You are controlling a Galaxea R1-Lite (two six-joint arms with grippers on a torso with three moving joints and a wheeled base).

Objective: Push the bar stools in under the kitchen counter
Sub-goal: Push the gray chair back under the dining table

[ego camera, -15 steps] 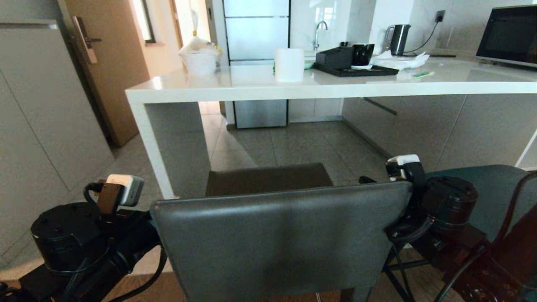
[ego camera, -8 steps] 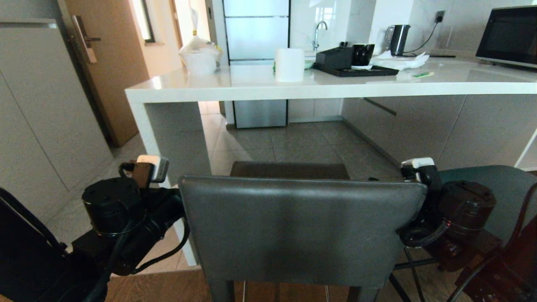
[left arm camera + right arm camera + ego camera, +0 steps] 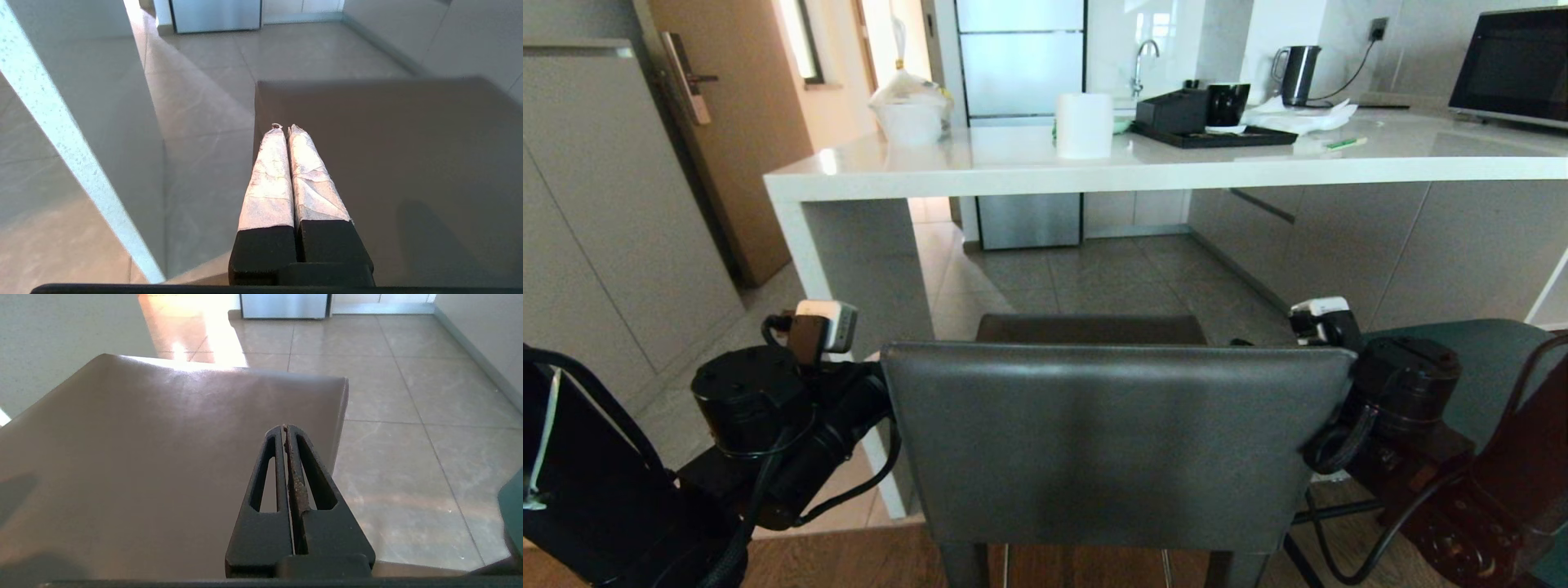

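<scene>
The grey leather-backed bar stool [image 3: 1119, 445] fills the lower centre of the head view, its dark seat [image 3: 1092, 328] pointing toward the white desk [image 3: 1094, 167] that spans the upper half of the frame. The seat's front edge lies short of the slab, level with the white panel leg [image 3: 849, 278] at centre left. The teal stool [image 3: 1486, 367] shows only partly at the right edge, beside the grey one.

The left tool [image 3: 284, 127] sits at the left edge of the grey backrest, its taped fingers [image 3: 267, 179] pressed together with nothing between them, reaching over the seat's left edge. The right tool [image 3: 285, 427] sits at the backrest's right edge, its black fingers [image 3: 304, 486] likewise closed and empty, above the seat's right corner.

On the desk stand a white roll [image 3: 1084, 125], a black tray [image 3: 1217, 136] and a kettle [image 3: 1297, 75].
</scene>
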